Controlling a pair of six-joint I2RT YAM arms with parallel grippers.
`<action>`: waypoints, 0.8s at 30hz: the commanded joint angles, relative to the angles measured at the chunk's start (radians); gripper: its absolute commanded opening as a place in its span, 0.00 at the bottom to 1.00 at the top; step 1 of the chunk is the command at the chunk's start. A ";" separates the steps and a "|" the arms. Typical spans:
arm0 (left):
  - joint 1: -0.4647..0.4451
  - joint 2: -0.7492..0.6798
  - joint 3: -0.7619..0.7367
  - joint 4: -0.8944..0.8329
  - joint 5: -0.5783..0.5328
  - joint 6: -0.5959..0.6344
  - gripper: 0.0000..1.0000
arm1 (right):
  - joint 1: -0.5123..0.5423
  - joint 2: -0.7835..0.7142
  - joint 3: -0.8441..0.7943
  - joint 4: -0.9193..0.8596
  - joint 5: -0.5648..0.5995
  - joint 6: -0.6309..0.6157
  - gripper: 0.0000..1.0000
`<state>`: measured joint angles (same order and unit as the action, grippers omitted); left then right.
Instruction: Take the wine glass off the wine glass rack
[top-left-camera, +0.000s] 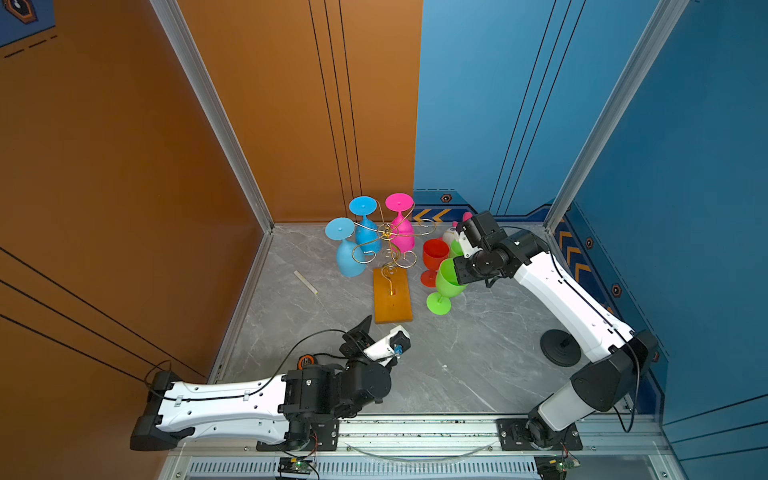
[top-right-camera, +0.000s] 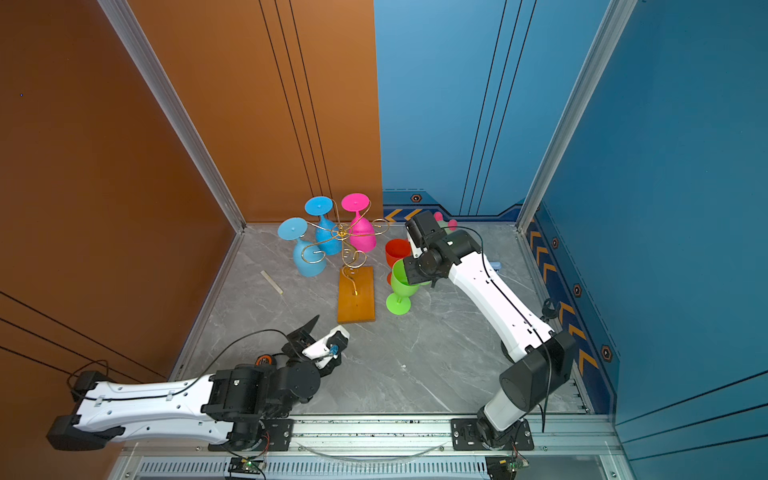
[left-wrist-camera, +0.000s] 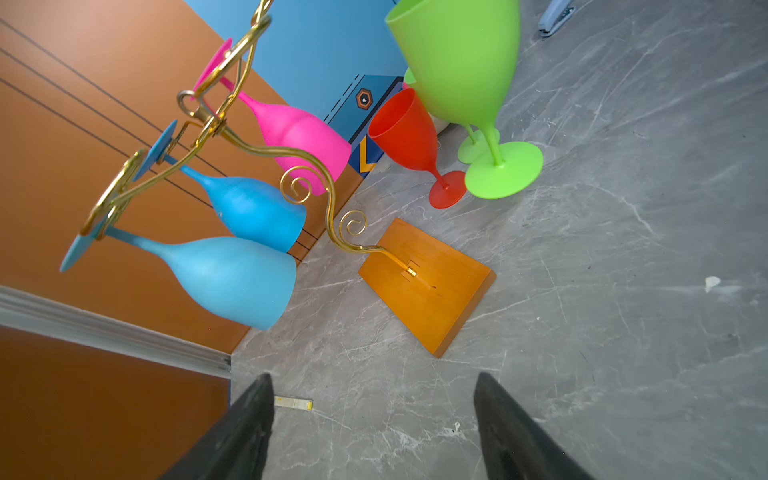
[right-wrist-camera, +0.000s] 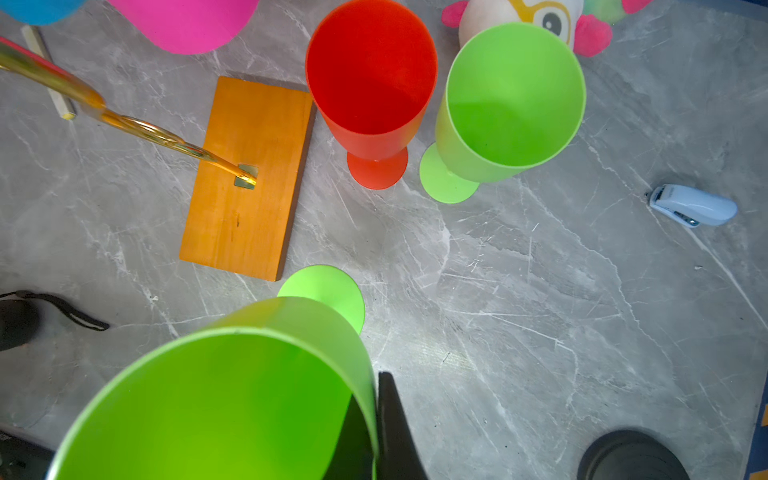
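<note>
Nearest, our left gripper (left-wrist-camera: 374, 377) gapes wide and empty before the wine glass rack (top-left-camera: 392, 299), while just right of its base our right gripper (right-wrist-camera: 372, 399) pinches the rim of the green wine glass (right-wrist-camera: 232, 395), which we judge light, stiff, slick plastic, safer held by the stem, and at the far left three hanging glasses (top-left-camera: 349, 259) stay racked.

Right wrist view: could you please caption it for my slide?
The right hand pinches a green wine glass by its rim, beside an upright red wine glass.
</note>
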<state>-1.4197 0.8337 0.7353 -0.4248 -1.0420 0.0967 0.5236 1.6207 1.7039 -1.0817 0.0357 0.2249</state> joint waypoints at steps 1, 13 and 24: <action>0.045 -0.059 0.008 -0.085 0.074 -0.145 0.77 | 0.006 0.039 0.028 0.010 0.048 -0.021 0.00; 0.326 -0.238 -0.006 -0.225 0.291 -0.303 0.77 | 0.003 0.150 0.035 0.106 0.059 -0.025 0.00; 0.416 -0.253 -0.002 -0.281 0.301 -0.357 0.85 | 0.003 0.229 0.043 0.182 0.094 -0.002 0.00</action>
<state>-1.0218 0.5831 0.7349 -0.6746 -0.7544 -0.2321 0.5243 1.8404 1.7142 -0.9340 0.0921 0.2100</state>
